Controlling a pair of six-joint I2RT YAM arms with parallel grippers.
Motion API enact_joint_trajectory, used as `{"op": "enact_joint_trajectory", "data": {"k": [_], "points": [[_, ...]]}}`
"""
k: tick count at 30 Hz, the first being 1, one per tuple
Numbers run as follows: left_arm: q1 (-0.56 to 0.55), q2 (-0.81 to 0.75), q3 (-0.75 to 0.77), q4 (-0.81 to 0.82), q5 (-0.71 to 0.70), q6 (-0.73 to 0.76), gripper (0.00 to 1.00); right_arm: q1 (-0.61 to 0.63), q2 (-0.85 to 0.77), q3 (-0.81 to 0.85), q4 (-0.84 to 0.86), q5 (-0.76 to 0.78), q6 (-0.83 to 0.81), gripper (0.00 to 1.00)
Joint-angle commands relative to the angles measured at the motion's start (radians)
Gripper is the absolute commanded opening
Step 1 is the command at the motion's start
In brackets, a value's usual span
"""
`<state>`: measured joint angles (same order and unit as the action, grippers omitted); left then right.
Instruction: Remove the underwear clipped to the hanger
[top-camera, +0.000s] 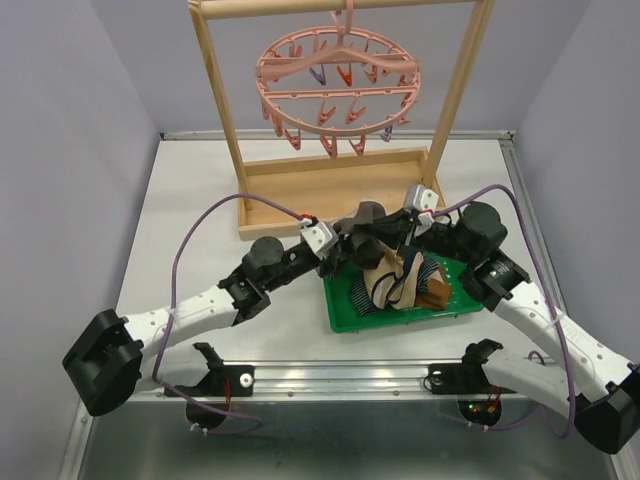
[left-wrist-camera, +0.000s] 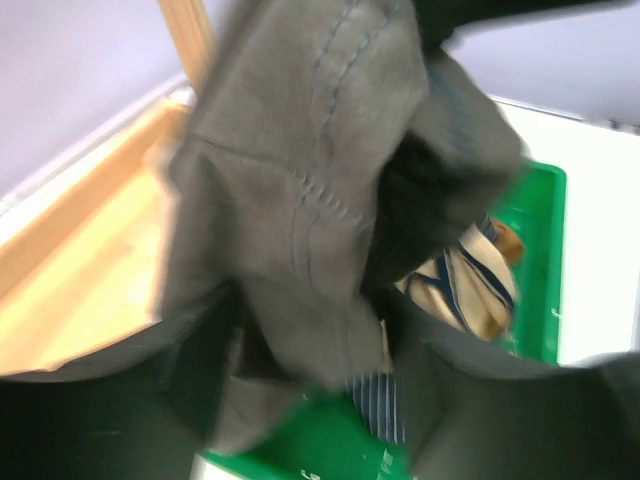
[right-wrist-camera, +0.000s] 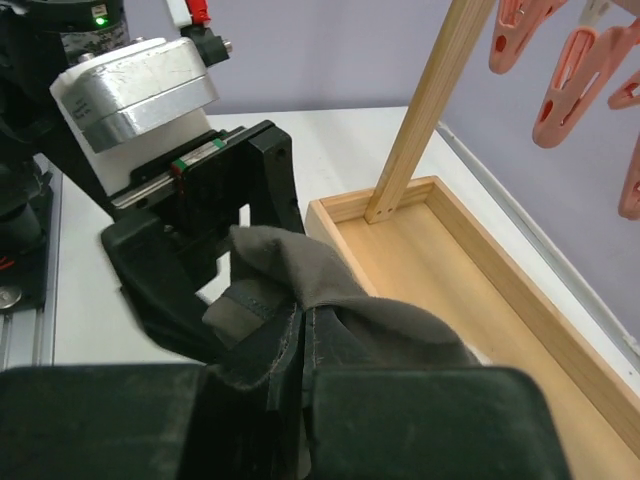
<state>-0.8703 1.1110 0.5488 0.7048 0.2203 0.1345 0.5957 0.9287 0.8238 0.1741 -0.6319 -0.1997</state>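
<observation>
Hovering over the shallow green plastic tray (top-camera: 340, 305), the right end effector (right-wrist-camera: 305, 400) was clamped on a fold of one dark grey cloth brief (right-wrist-camera: 300, 270), probably to drop it onto the striped, beige and brown underwear (top-camera: 400, 285) heaped there. The left end effector (right-wrist-camera: 225, 295) straddled the same cloth, though whether it pinched could not be told. The round pink plastic hanger (top-camera: 340, 75) hung with no cloth on its clips. The left wrist view was blurred and filled with cloth, its fingers showing at the bottom.
</observation>
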Motion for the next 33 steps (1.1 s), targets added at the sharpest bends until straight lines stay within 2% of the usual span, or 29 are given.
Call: {"op": "enact_joint_trajectory", "data": {"k": [1, 2, 3, 5, 6, 8, 10, 11, 12, 13, 14, 15, 19, 25, 30, 33], "points": [[-0.012, 0.053, 0.085, 0.167, -0.075, 0.024, 0.55, -0.005, -0.068, 0.041, -0.021, 0.006, 0.029, 0.01], [-0.013, 0.065, 0.098, 0.168, -0.072, 0.020, 0.48, -0.004, -0.077, 0.035, -0.025, 0.012, 0.029, 0.01], [-0.015, 0.076, 0.102, 0.177, -0.073, 0.014, 0.33, -0.005, -0.086, 0.032, -0.031, 0.020, 0.031, 0.01], [-0.019, 0.095, 0.102, 0.199, -0.075, -0.002, 0.14, -0.004, -0.102, 0.017, -0.051, 0.044, 0.028, 0.01], [-0.021, 0.098, 0.096, 0.228, -0.070, -0.006, 0.00, -0.005, -0.117, 0.012, -0.059, 0.052, 0.025, 0.00], [-0.024, 0.098, 0.082, 0.274, -0.064, -0.032, 0.00, -0.004, -0.132, 0.005, -0.077, 0.096, 0.020, 0.01], [-0.024, 0.086, 0.071, 0.297, -0.064, -0.056, 0.00, -0.005, -0.152, 0.000, -0.085, 0.192, 0.025, 0.10], [-0.024, 0.079, 0.060, 0.311, -0.074, -0.079, 0.00, -0.005, -0.157, -0.002, -0.093, 0.237, 0.029, 0.40], [-0.024, 0.073, 0.054, 0.314, -0.078, -0.090, 0.00, -0.008, -0.163, -0.005, -0.097, 0.292, 0.032, 0.59], [-0.024, 0.066, 0.048, 0.315, -0.082, -0.101, 0.00, -0.013, -0.177, -0.008, -0.102, 0.335, 0.025, 0.74], [-0.024, 0.053, 0.034, 0.315, -0.090, -0.110, 0.00, -0.023, -0.183, -0.009, -0.113, 0.410, 0.010, 0.95], [-0.024, 0.047, 0.028, 0.315, -0.090, -0.118, 0.00, -0.030, -0.191, -0.014, -0.120, 0.441, -0.009, 1.00], [-0.024, 0.032, 0.000, 0.308, -0.082, -0.156, 0.00, -0.068, -0.261, -0.058, -0.159, 0.587, -0.098, 1.00], [-0.024, 0.075, 0.025, 0.306, -0.010, -0.174, 0.00, -0.109, -0.318, -0.112, -0.162, 0.768, -0.090, 1.00], [-0.030, 0.209, 0.109, 0.302, 0.121, -0.249, 0.00, -0.161, -0.332, -0.156, -0.159, 0.848, -0.038, 1.00], [-0.048, 0.303, 0.143, 0.286, 0.146, -0.268, 0.00, -0.191, -0.344, -0.190, -0.156, 0.902, 0.011, 1.00]]}}
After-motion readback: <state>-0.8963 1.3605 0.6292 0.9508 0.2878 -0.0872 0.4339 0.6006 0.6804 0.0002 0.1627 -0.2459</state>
